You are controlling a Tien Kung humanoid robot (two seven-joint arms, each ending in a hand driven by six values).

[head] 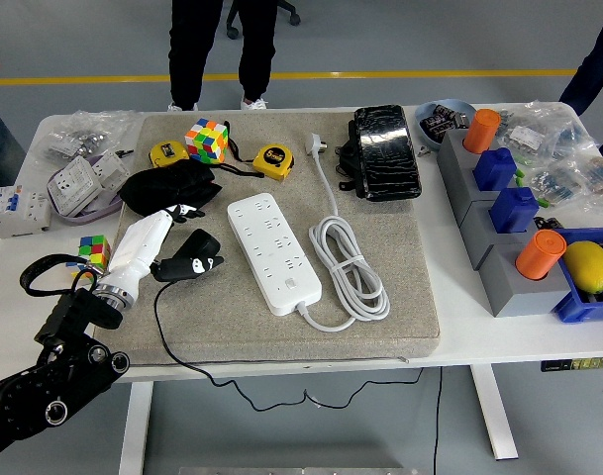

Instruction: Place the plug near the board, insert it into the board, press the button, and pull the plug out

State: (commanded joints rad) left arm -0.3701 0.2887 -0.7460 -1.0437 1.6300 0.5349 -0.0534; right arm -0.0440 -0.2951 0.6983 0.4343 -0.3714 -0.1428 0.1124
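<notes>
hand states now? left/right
Left hand: beside the black plug on the mat; it is open and no longer grips the plug.
Right hand: not in view.

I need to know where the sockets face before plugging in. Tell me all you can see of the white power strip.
The white power strip is a long, flat, plastic-looking bar lying socket side up on the grey mat, angled from upper left to lower right. Its white cord leaves the near end and coils beside it on the right. Nothing is plugged in or touching it.
</notes>
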